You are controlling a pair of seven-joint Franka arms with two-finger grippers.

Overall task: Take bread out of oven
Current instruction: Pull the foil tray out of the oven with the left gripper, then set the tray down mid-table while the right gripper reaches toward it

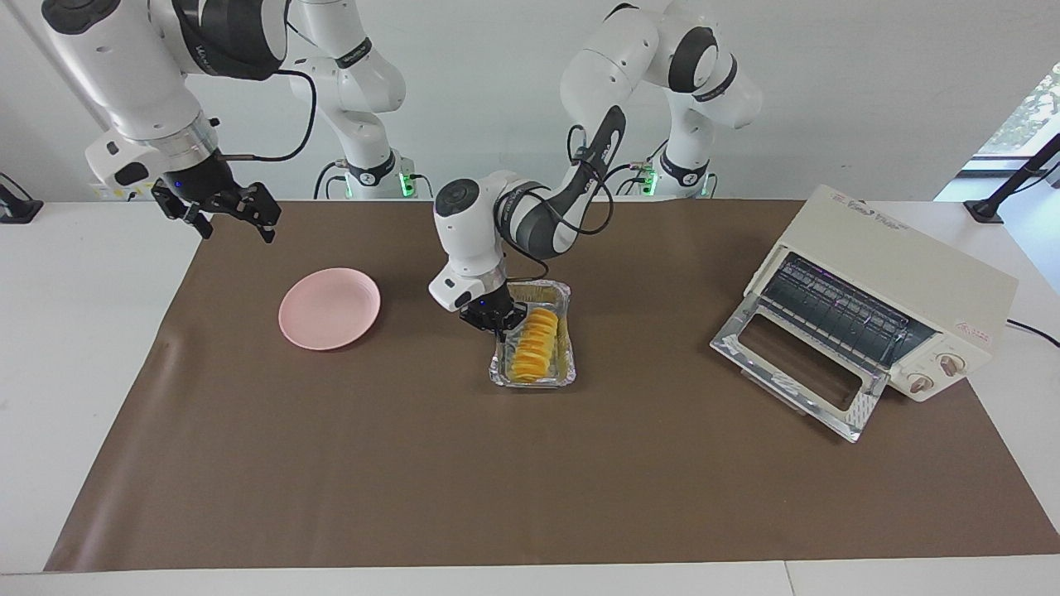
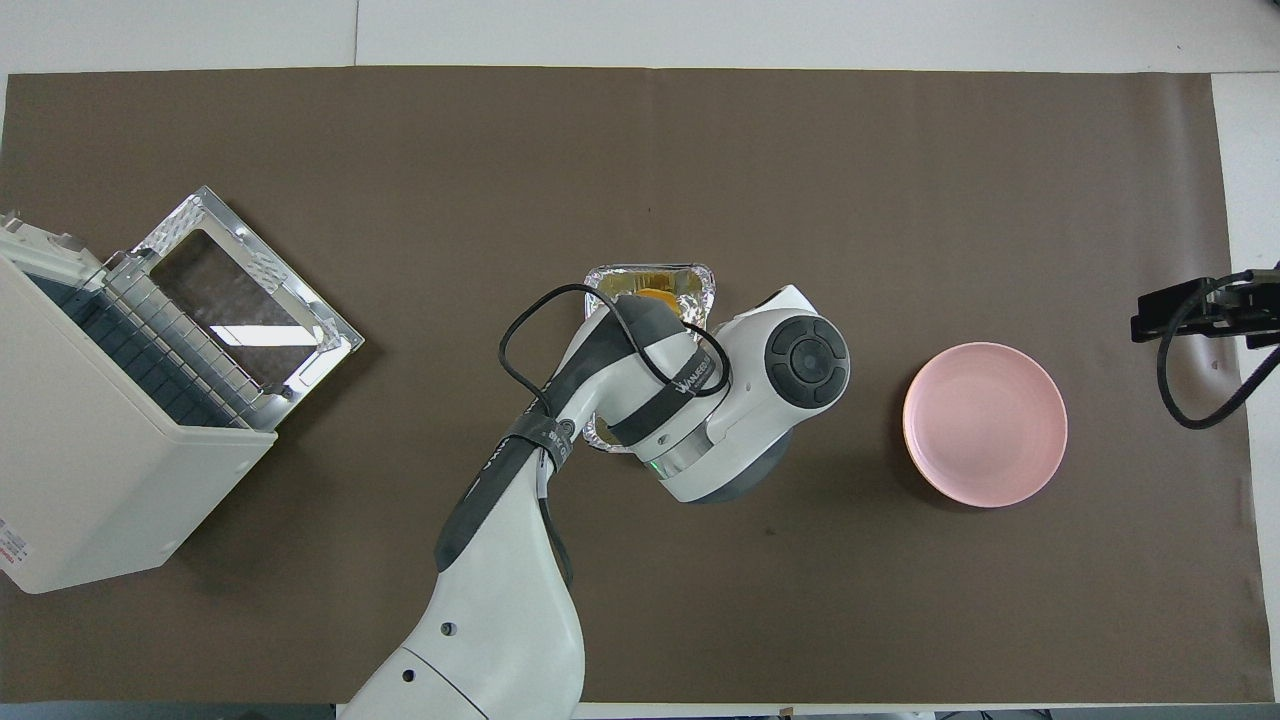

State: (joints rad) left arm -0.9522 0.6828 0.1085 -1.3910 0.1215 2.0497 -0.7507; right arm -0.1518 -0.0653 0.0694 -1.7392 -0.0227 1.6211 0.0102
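- Near the mat's middle sits a foil tray with the bread lying in it, well apart from the oven.
- Left gripper is clamped shut on the tray's rim at the side toward the plate.
- Oven stands at the left arm's end, its door down.
- Right gripper waits, fingers spread, over the mat's edge beside the plate.

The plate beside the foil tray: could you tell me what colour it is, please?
The plate is plain pale pink, clearest in the overhead view.
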